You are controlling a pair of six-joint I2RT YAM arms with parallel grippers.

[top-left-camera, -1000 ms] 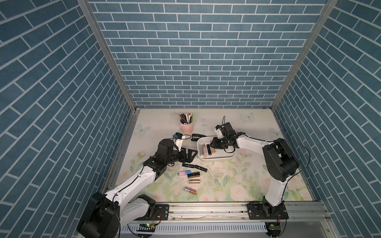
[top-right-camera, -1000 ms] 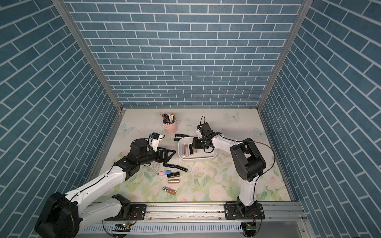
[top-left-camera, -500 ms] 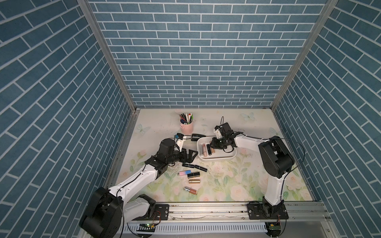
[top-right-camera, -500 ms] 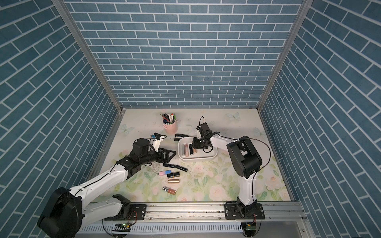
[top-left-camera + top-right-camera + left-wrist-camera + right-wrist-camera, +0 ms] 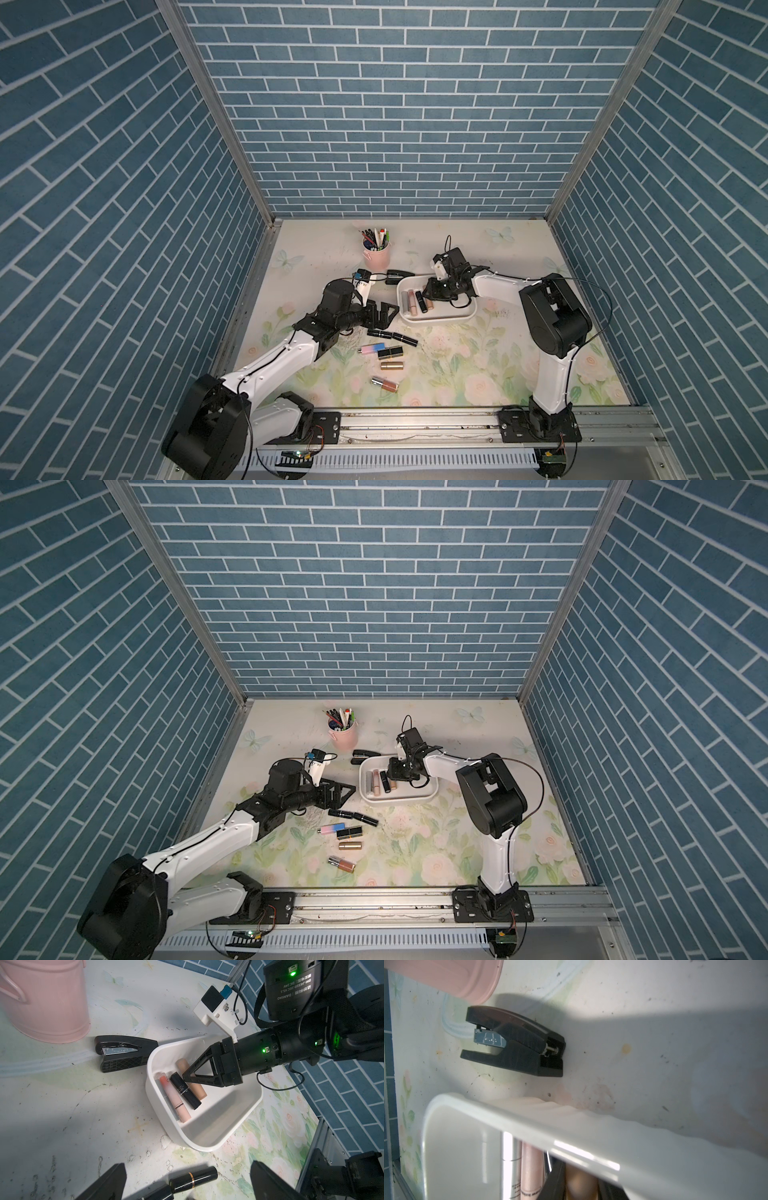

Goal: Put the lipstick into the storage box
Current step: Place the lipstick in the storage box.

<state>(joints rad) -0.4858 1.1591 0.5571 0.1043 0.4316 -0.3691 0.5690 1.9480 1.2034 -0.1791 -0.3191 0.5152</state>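
This is looking like a robotics lab's staged test booth: blue brick-print panels (image 5: 395,104) are boxing in a floral tabletop (image 5: 478,365) on three sides, aluminium posts (image 5: 223,116) are framing the corners, and a metal rail (image 5: 415,422) with exposed wiring is carrying the robot arm mounts (image 5: 536,428).

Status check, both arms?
Left pincer open over black lipstick. Right pincer inside storage box, around beige lipstick, grip unclear. Stapler beside box, not blocking.

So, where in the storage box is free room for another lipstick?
Free: the storage box floor from the beige lipstick to the end away from the stapler. Crowded: the stapler end, four lipsticks at the right pincer.
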